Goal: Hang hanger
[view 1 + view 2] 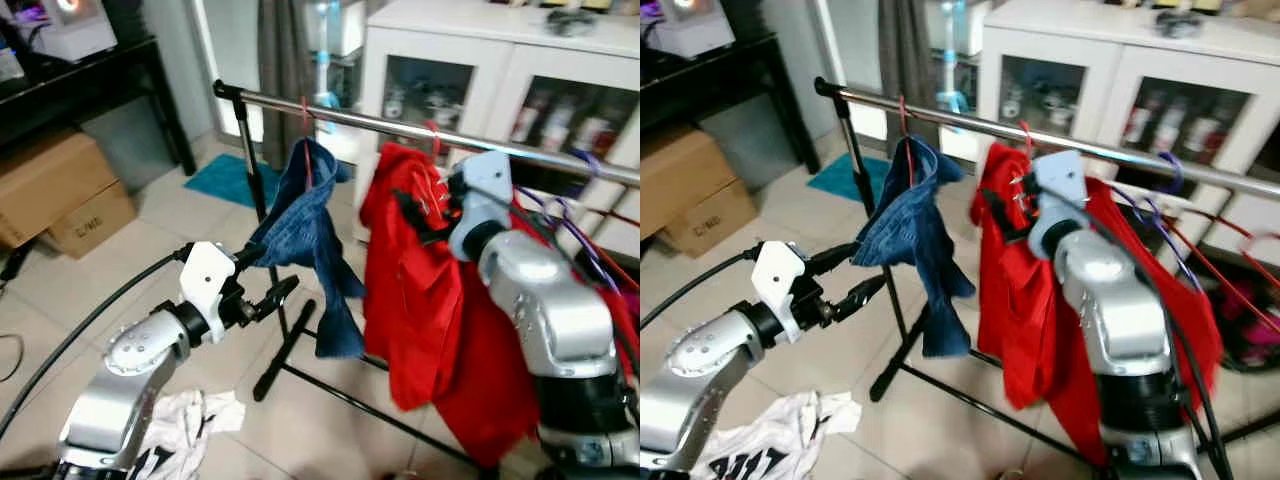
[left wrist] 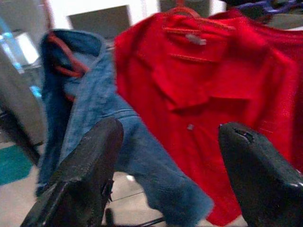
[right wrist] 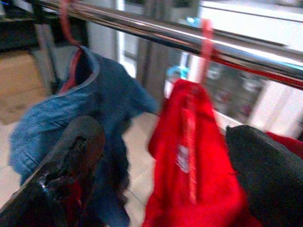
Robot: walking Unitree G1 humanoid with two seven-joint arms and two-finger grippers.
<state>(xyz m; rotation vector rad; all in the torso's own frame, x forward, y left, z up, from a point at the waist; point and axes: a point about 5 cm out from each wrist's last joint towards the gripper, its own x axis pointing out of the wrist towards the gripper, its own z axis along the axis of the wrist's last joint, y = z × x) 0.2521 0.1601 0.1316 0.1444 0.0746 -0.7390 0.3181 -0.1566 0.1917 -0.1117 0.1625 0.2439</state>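
**Red shirt on the rail, both grippers open**

The clothes rail [image 1: 400, 122] runs across the scene, from high at the robot's left to further right, in front of a white cabinet [image 1: 520, 60]. Two garments hang from it: a red shirt [image 1: 420, 280] on a red hanger [image 3: 206, 35], whose hook sits over the bar, and to its left a blue denim garment [image 1: 305, 230] on its own hanger. The shirt hangs straight down, so its long axis is vertical, and the shoulders run across the bar.

The right gripper [image 3: 161, 156] is raised just beside the collar of the shirt, its fingers spread apart and holding nothing. The left gripper [image 1: 268, 278] is lower, near the denim, also open and empty.

A white cloth [image 1: 190, 420] lies on the floor below the left arm.

I judge that the main risk is a snag: if a finger catches the red fabric, it can drag the hook off the bar.
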